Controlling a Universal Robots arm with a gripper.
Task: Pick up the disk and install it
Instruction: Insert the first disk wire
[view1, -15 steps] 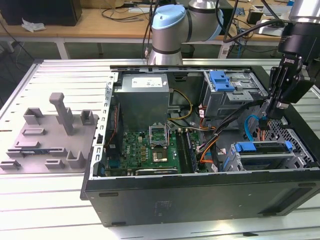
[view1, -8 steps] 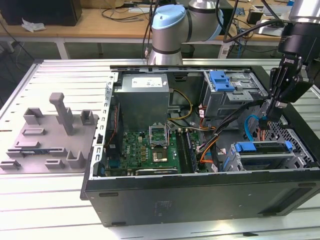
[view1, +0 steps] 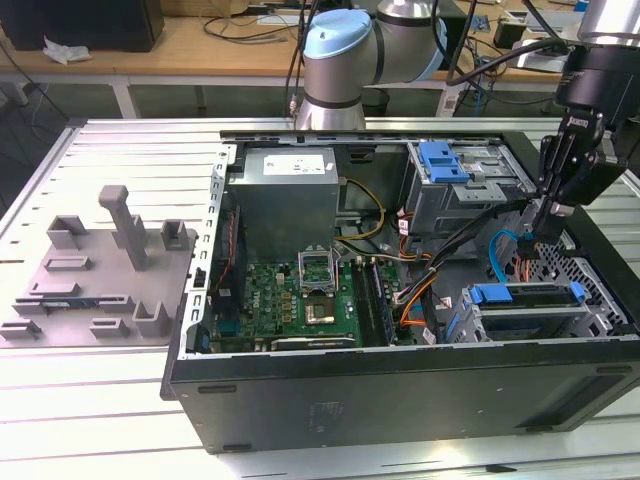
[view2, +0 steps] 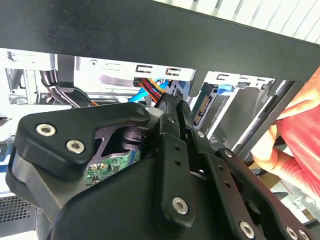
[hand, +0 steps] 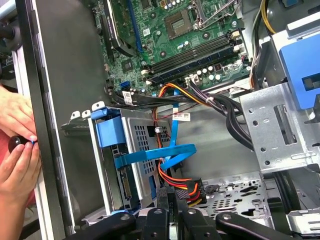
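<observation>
One end effector (view1: 538, 228), one caged disk (view1: 525, 295), two hands (hand: 15, 114) (hand: 19, 172) by the case (hand: 55, 100)

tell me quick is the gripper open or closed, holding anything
gripper: closed, can't tell if it's holding anything, down inside the computer case by the orange cables

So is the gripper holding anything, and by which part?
Cannot tell. The gripper is at the black connector on the orange-red wires. The disk sits in its cage, not held.
</observation>
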